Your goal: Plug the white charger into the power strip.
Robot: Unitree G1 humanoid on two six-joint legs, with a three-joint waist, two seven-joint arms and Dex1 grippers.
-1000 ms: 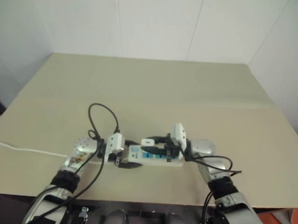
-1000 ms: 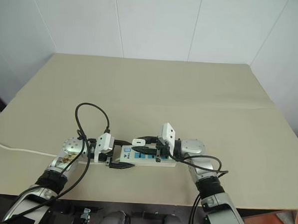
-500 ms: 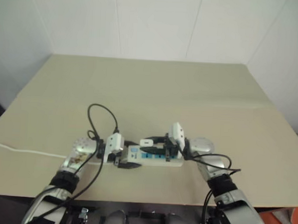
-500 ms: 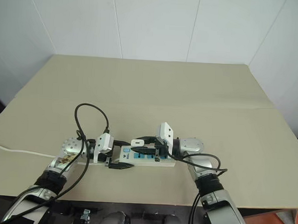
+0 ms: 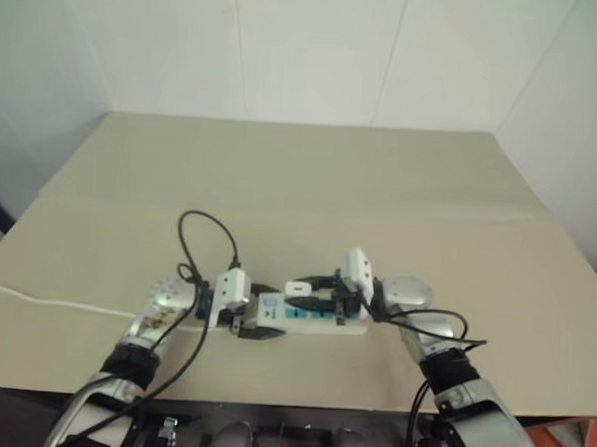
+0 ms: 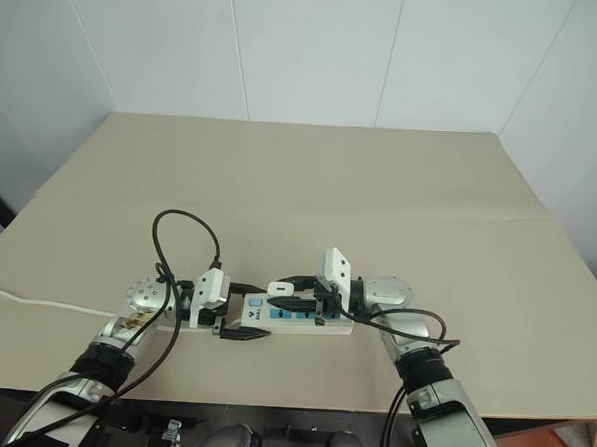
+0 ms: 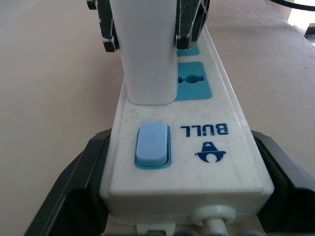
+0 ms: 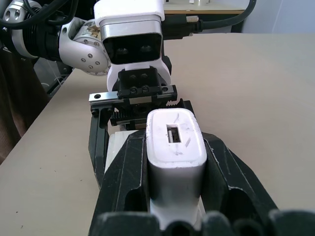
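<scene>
Left gripper: we clamp the strip at its switch end, jaws wide.
Right gripper: we pinch the charger.
Left wrist view: charger sits upright on the strip.

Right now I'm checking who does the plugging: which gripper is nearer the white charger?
Right. The right gripper is shut on the white charger, which stands on the power strip. The left gripper holds the strip's switch end, beside the charger.
</scene>
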